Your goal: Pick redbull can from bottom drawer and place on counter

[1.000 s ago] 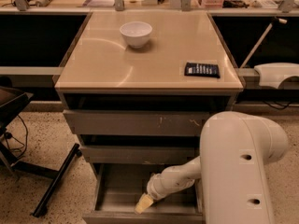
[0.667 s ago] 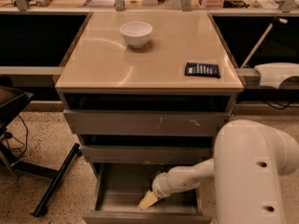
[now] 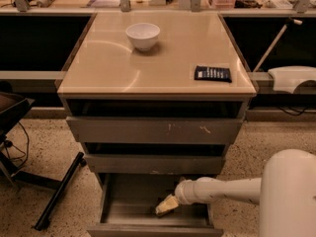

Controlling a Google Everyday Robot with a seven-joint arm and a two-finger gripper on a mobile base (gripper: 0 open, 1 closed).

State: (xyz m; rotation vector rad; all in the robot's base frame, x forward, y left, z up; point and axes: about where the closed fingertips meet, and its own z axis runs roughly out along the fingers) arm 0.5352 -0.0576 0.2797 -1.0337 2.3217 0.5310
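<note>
End effector (image 3: 167, 205) sits low inside the open bottom drawer (image 3: 129, 210); open or clamped, I cannot tell. No redbull can shows, perhaps hidden under it. This looks like the grasping step; next comes lifting toward the surface (image 3: 113, 63).

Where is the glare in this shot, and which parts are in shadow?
Camera view: a pale glare arc crosses the counter on its left half, near the white bowl; the open drawer is shadowed, with the gripper showing pale inside it.
</note>
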